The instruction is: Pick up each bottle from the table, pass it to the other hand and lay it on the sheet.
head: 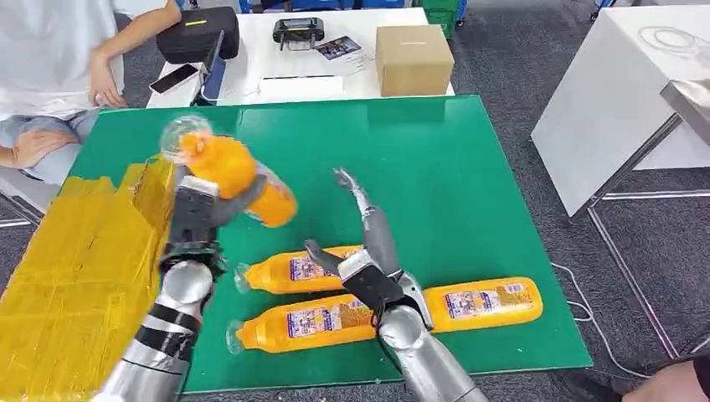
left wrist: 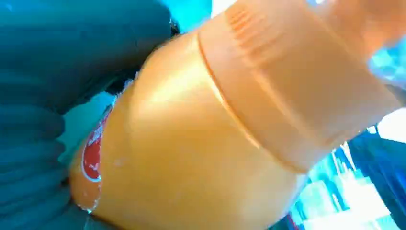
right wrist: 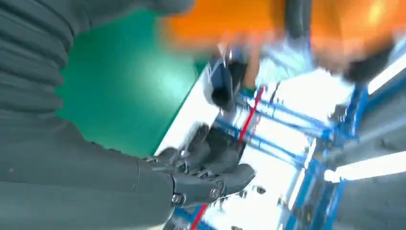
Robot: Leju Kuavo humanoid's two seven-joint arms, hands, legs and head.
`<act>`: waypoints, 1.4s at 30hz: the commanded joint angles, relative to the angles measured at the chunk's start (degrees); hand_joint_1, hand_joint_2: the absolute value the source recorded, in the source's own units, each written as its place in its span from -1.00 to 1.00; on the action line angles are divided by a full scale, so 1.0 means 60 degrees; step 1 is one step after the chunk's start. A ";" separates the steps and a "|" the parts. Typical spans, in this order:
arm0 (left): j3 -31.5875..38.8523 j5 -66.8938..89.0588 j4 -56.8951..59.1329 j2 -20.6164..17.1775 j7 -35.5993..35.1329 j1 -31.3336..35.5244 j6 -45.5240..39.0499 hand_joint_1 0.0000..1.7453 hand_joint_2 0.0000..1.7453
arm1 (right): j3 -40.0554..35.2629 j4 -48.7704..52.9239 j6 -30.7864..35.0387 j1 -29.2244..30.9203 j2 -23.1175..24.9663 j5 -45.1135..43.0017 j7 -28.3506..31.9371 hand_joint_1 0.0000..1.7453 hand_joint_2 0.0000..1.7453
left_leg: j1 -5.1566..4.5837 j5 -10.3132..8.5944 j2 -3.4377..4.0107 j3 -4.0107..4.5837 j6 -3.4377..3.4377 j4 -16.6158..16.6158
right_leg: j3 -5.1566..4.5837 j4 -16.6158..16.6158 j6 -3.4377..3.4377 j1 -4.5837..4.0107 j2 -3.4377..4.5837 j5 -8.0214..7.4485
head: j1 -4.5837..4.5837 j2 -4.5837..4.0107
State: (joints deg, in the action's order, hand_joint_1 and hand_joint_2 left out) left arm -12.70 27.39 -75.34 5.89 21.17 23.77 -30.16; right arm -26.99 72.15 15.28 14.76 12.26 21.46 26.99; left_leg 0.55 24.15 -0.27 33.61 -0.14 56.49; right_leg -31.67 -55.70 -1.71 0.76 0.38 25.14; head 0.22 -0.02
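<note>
- Person (head: pixel 50 75) seated at far left, beyond the desk corner, one hand near a phone (head: pixel 173 78).
- Yellow sheet (head: pixel 75 268) covers the left end of the green desk (head: pixel 469 193); no bottle on it.
- My left robot hand (head: pixel 201 213) is raised over the sheet's right edge, fingers wrapped around an orange bottle (head: pixel 230 172). Bottle is tilted, off the desk, blurred; clear end points up and left. Left wrist view: that bottle (left wrist: pixel 201 124) sits right against the palm.
- Three more bottles lie flat on the green: middle bottle (head: pixel 293 270), front bottle (head: pixel 293 325) nearer me, right bottle (head: pixel 486 303) further right. All outside the sheet.
- My right robot hand (head: pixel 360 243) is up over the middle bottle, fingers spread and extended toward the held bottle, holding nothing, apart from it. Right wrist view: fingers (right wrist: pixel 210 177) open, orange blur beyond them.
- White table behind: black bag (head: pixel 197 33), controller (head: pixel 298 32), cardboard box (head: pixel 413 59).
- Another person's hand (head: pixel 678 383) at lower right corner.
</note>
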 commanded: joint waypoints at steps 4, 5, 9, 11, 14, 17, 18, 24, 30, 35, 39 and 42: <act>0.1123 0.4303 0.0831 -0.0965 -0.1229 0.0870 -0.1641 1.00 1.00 | 0.0245 0.1780 0.0345 -0.0630 -0.0645 0.0047 0.0053 -1.00 1.00 | 0.0017 0.0016 -0.0037 -0.0019 0.0006 0.0002 | 0.0044 0.0008 0.0010 -0.0026 -0.0049 0.0018 | -0.0004 0.0000; 0.1292 0.5281 0.1088 -0.1002 -0.1649 0.0948 -0.1641 1.00 1.00 | 0.0253 0.1900 0.0437 -0.0652 -0.0643 -0.0036 0.0147 -1.00 1.00 | 0.0018 0.0012 -0.0034 -0.0010 0.0004 0.0002 | 0.0036 0.0006 0.0010 -0.0027 -0.0045 0.0014 | -0.0007 0.0000; 0.1612 0.7221 0.3033 -0.1603 -0.2471 0.1646 -0.1641 1.00 1.00 | 0.0218 0.2516 0.0532 -0.0722 -0.0740 -0.0240 0.0216 -1.00 1.00 | 0.0016 0.0007 -0.0050 -0.0018 -0.0001 0.0001 | 0.0044 0.0002 0.0018 -0.0024 -0.0066 0.0020 | -0.0007 0.0000; 0.1688 0.8566 0.4265 -0.1978 -0.3023 0.1988 -0.1641 1.00 1.00 | 0.0186 0.2671 0.0556 -0.0659 -0.0764 -0.0382 0.0221 -1.00 1.00 | 0.0005 -0.0004 -0.0049 -0.0003 -0.0001 -0.0008 | 0.0023 0.0001 0.0012 -0.0010 -0.0056 0.0010 | -0.0007 0.0000; 0.1798 0.9654 0.5836 -0.2319 -0.3368 0.2285 -0.1641 1.00 1.00 | 0.0124 0.2726 0.0643 -0.0559 -0.0831 -0.0578 0.0184 -1.00 1.00 | 0.0011 0.0006 -0.0013 -0.0027 -0.0003 -0.0009 | 0.0038 0.0003 0.0017 -0.0018 -0.0028 0.0007 | -0.0004 0.0000; 0.1612 0.9794 0.6602 -0.2543 -0.3503 0.2382 -0.1641 1.00 1.00 | 0.0170 0.2696 0.0573 -0.0518 -0.0845 -0.0529 0.0307 -1.00 1.00 | 0.0021 0.0012 -0.0016 -0.0041 -0.0002 -0.0007 | 0.0052 0.0008 0.0018 -0.0026 -0.0033 0.0013 | -0.0004 0.0000; 0.1612 0.9794 0.6602 -0.2543 -0.3503 0.2382 -0.1641 1.00 1.00 | 0.0170 0.2696 0.0573 -0.0518 -0.0845 -0.0529 0.0307 -1.00 1.00 | 0.0017 0.0011 -0.0017 -0.0047 -0.0001 -0.0011 | 0.0055 0.0008 0.0015 -0.0022 -0.0034 0.0015 | -0.0007 0.0000; 0.1469 1.0392 0.7874 -0.2801 -0.3895 0.2426 -0.1525 1.00 1.00 | 0.0097 0.2594 0.0563 -0.0456 -0.0925 -0.0622 0.0290 -1.00 1.00 | 0.0017 0.0009 -0.0008 -0.0026 0.0003 -0.0003 | 0.0041 0.0003 0.0007 -0.0025 -0.0031 0.0012 | -0.0011 0.0000; 0.1476 1.0436 0.8188 -0.2960 -0.3859 0.2318 -0.1641 1.00 1.00 | 0.0084 0.2565 0.0561 -0.0482 -0.0978 -0.0658 0.0293 -1.00 1.00 | 0.0014 -0.0002 -0.0020 0.0000 -0.0001 -0.0005 | 0.0020 0.0002 0.0009 -0.0021 -0.0033 0.0003 | -0.0007 0.0000; 0.1476 1.0436 0.8188 -0.2960 -0.3859 0.2318 -0.1641 1.00 1.00 | 0.0084 0.2565 0.0561 -0.0482 -0.0978 -0.0658 0.0293 -1.00 1.00 | 0.0028 0.0029 -0.0016 -0.0046 0.0004 0.0007 | 0.0074 0.0007 0.0018 -0.0039 -0.0034 0.0027 | -0.0011 0.0000; 0.1476 1.0436 0.8188 -0.2960 -0.3859 0.2318 -0.1641 1.00 1.00 | 0.0084 0.2565 0.0561 -0.0482 -0.0978 -0.0658 0.0293 -1.00 1.00 | 0.0020 0.0015 -0.0027 -0.0023 0.0003 -0.0001 | 0.0050 0.0006 0.0011 -0.0029 -0.0040 0.0020 | -0.0011 0.0000; 0.1532 1.0324 0.8328 -0.3047 -0.3729 0.2194 -0.1641 1.00 1.00 | 0.0102 0.2537 0.0569 -0.0523 -0.1026 -0.0680 0.0292 -1.00 1.00 | 0.0021 0.0016 -0.0026 -0.0021 0.0002 0.0005 | 0.0048 0.0000 0.0011 -0.0030 -0.0039 0.0019 | -0.0007 0.0000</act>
State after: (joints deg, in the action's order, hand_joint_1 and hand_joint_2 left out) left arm -3.41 89.85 -30.84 -11.63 -1.90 35.05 -39.93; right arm -26.36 88.52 18.78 10.06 7.69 17.70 28.72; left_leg 0.63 24.10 -0.46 33.73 -0.17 56.47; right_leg -31.67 -55.73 -1.70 0.66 0.17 25.15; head 0.17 -0.02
